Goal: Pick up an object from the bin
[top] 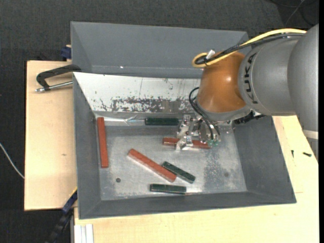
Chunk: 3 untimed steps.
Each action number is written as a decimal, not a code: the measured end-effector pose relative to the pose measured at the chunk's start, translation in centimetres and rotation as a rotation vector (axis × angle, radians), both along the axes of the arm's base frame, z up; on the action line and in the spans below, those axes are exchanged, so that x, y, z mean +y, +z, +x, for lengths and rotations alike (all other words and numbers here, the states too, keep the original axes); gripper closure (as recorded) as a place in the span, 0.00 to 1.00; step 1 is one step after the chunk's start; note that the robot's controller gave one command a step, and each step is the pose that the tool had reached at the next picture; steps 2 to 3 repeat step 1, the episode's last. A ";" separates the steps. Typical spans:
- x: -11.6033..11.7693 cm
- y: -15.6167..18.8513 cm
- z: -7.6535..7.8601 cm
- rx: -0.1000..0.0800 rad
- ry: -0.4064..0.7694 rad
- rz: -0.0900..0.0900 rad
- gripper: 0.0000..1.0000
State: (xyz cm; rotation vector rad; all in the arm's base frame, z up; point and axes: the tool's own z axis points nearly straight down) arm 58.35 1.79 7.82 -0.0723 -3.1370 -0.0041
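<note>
My gripper (195, 135) is low over the bin floor, right of the middle, under the arm's orange cover. A short red bar (170, 142) lies flat right below it, its left end sticking out to the left and its right end showing near the gripper's right side. Whether the gripper touches the bar I cannot tell. Just behind and to the left, a dark green bar (162, 121) lies along the foot of the back wall.
A long red bar (151, 165) lies slanted in the middle of the floor, with a dark green bar (178, 171) at its right end. Another dark green bar (168, 188) lies by the front wall. A red bar (103, 142) runs along the left wall.
</note>
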 end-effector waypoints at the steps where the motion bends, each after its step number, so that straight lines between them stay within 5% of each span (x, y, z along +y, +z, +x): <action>1: 0.4 12.9 -1.5 -0.010 0.063 -0.002 1.00; 3: 0.4 12.9 -1.5 -0.010 0.063 -0.002 1.00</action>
